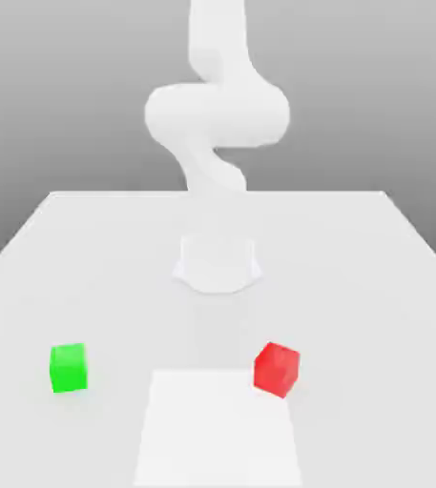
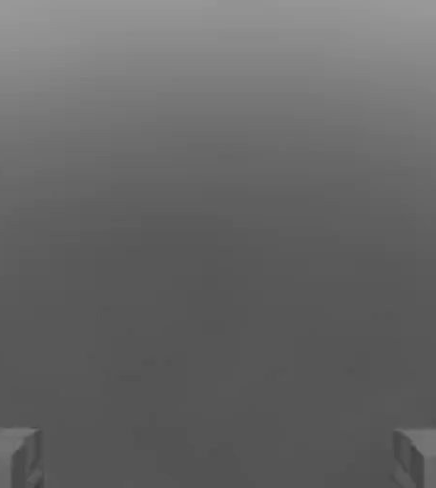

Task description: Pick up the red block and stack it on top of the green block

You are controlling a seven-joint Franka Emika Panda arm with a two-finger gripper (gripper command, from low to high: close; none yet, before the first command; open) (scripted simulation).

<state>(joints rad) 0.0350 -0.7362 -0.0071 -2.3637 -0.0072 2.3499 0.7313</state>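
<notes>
Matt red block point(image 1: 277, 369), matt green block point(image 1: 68, 368)

The arm point(image 1: 217, 114) is running off the top edge of the exterior view, so its upper reach is being lost there. The table point(image 1: 88, 276) is being cropped at both sides and along the near edge. In the hand view the two fingertips point(image 2: 7, 457) are poking in at the lower corners, each one being sliced by the frame's edge, standing far apart, the rest of the gripper point(image 2: 218, 459) staying out of frame.
</notes>
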